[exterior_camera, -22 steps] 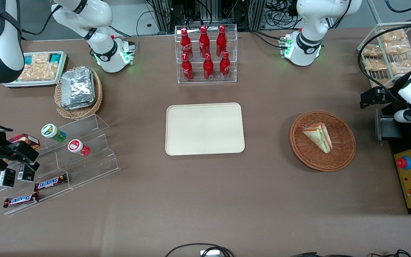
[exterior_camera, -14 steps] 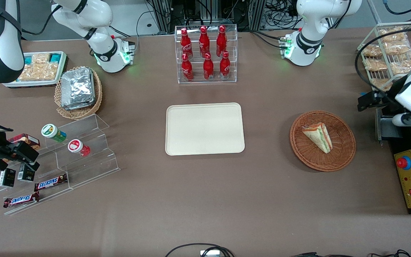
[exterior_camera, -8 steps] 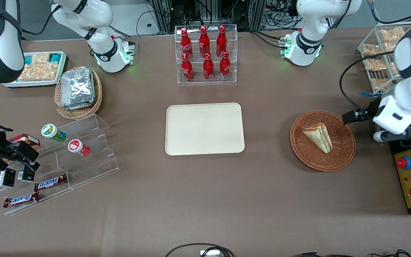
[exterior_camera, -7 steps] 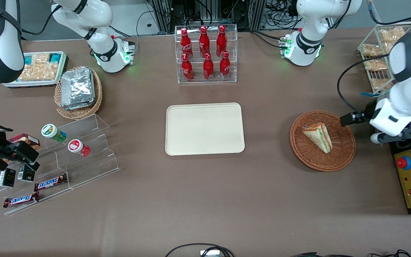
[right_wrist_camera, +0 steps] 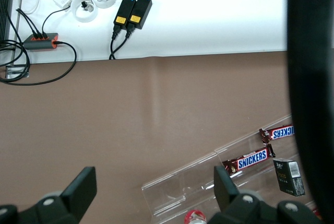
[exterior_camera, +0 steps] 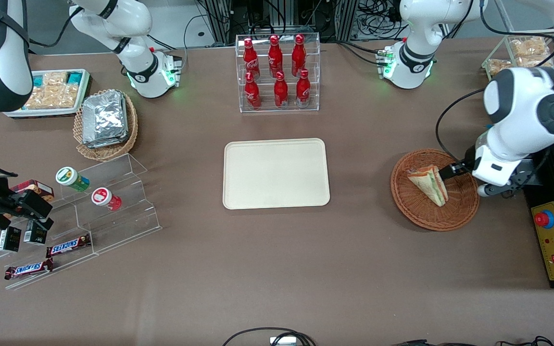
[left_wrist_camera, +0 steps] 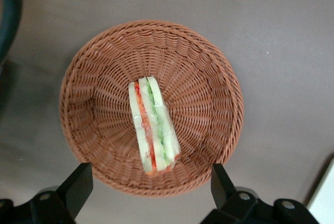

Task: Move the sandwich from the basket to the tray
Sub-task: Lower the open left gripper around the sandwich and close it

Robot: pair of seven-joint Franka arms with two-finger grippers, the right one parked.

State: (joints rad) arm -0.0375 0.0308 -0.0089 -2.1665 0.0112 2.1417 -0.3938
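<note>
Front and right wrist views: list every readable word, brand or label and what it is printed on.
"SNICKERS": on two brown candy bars on the clear acrylic stepped stand, also seen from the right wrist.
Red bottles in the clear rack: white script, too small to read.
Round-lidded cups, small black boxes: print unreadable.
The triangular sandwich, reddish-brown wicker basket and cream rectangular tray bear no text; the left gripper, open, hangs over the basket.
</note>
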